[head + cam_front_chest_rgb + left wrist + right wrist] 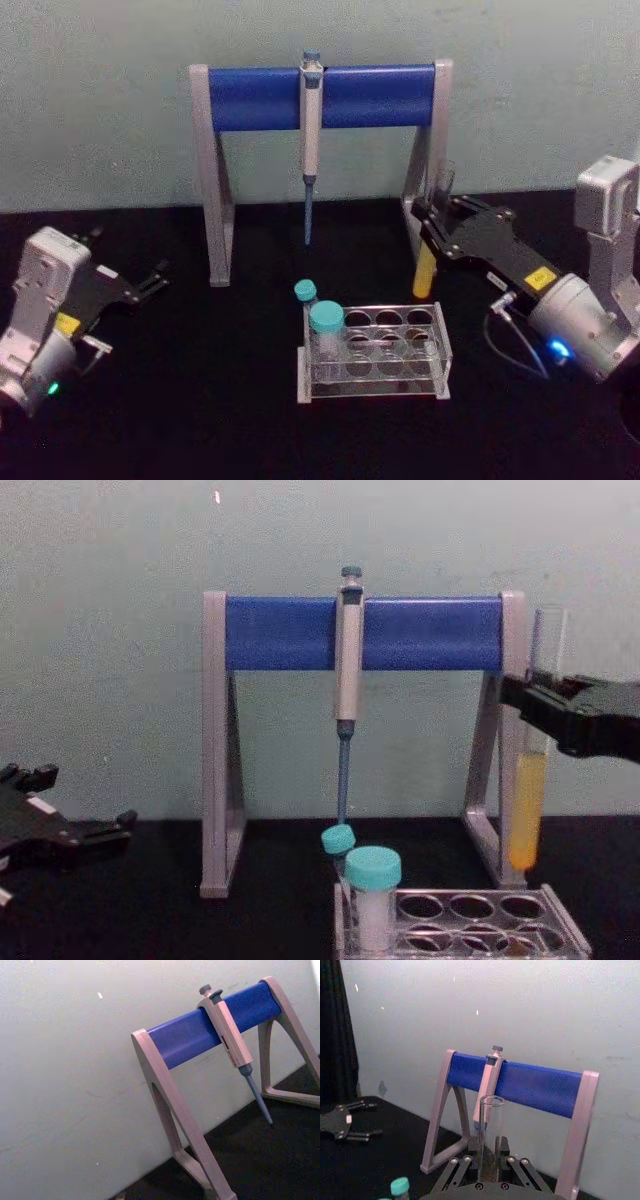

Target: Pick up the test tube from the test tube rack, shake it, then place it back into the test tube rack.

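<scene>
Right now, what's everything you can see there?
test tube: 1, clear, yellow-orange liquid, lifted out of the rack, near its back right
test tube rack: 1, clear, front centre
vials: 2, teal-capped, rack's left end
pipette: 1, grey-blue, hanging on stand
pipette stand: 1, grey and blue, at the back
table: 1, black, underneath
right gripper: 1, black, fingers shut on the test tube
left gripper: 1, black, left side, fingers open

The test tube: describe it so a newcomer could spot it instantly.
Find the grey-and-blue pipette stand; by its right leg the right gripper holds the test tube upright, clear of the rack. It is long, thin, capless glass with yellow-orange liquid at the bottom, unlike the short teal-capped vials.
</scene>
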Controlling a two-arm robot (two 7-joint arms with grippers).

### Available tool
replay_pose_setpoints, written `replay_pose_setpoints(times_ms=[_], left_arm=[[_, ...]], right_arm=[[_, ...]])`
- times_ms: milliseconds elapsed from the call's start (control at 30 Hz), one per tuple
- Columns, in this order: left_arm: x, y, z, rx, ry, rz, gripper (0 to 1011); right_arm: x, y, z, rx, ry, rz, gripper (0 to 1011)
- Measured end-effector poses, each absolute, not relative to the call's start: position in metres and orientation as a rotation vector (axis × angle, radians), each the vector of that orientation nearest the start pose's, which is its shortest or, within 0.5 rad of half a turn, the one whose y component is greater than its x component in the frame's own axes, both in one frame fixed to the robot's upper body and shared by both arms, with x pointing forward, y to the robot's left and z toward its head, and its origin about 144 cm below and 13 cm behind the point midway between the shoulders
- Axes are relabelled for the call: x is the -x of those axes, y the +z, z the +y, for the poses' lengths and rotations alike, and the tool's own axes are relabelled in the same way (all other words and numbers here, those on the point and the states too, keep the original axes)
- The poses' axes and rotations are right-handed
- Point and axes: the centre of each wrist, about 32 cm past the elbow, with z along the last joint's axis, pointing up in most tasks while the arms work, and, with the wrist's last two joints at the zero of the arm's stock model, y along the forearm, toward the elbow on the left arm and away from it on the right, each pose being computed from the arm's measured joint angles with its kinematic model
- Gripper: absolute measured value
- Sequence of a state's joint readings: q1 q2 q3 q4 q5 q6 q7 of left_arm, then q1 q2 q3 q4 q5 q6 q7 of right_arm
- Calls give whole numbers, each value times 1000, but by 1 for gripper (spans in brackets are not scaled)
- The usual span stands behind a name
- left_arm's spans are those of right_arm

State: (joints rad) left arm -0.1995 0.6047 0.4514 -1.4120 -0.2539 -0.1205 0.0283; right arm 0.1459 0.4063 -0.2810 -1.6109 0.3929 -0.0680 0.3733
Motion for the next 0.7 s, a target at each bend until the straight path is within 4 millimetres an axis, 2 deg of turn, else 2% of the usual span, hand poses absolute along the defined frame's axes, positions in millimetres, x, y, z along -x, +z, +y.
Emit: replay_pose_setpoints(times_ms=[367,700], left_arm=[[-489,1140,310,-304,1248,-285,1010],[-489,1140,310,-304,1248,-285,1009]], right_arm=[[-464,1196,-266,-30,-849,-93,232],[-464,1195,-255,-63,-731,-10,232]])
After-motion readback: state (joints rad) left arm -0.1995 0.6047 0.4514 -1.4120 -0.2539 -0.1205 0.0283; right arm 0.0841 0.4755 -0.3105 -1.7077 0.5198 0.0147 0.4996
